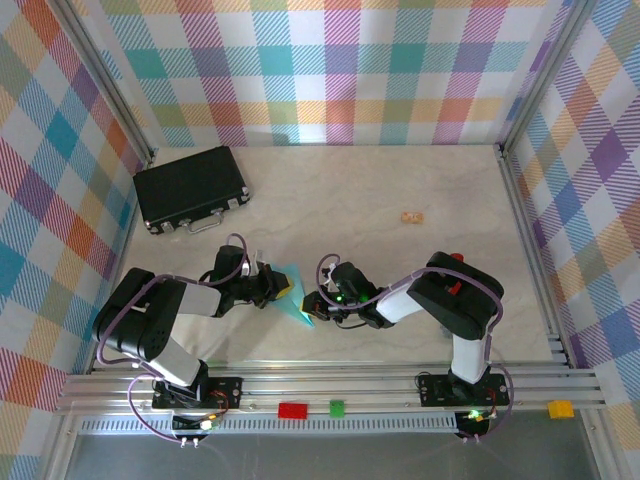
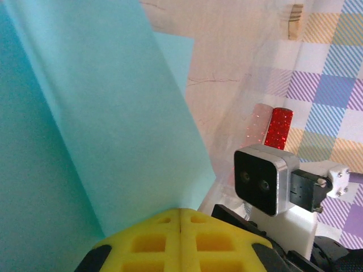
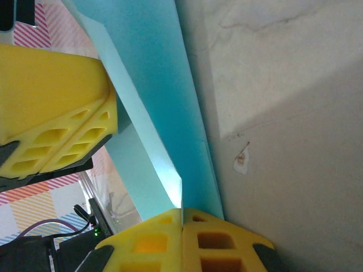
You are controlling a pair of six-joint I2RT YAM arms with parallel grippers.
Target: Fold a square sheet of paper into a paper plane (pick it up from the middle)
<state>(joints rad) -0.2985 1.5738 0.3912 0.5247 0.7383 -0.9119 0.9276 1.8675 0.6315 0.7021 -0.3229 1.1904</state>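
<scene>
Marble table (image 1: 420,260): one creased paper sheet (image 1: 295,280) at centre. Two grippers, both clamped on it: left gripper (image 1: 279,291) at its 9 o'clock, right gripper (image 1: 312,303) at 3. One black case (image 1: 190,188) at 10, one tan scrap (image 1: 411,216) at 1.

The paper (image 1: 296,292) is thin, plain and light turquoise. It is partly folded, with a straight crease and overlapping layers, and narrows to a point at its near end. It is held up on edge over the front middle of the surface (image 1: 400,180). The left pincer (image 2: 180,218) pinches one side and the right pincer (image 3: 181,218) the other. Whether its lower edge touches the surface is unclear.
</scene>
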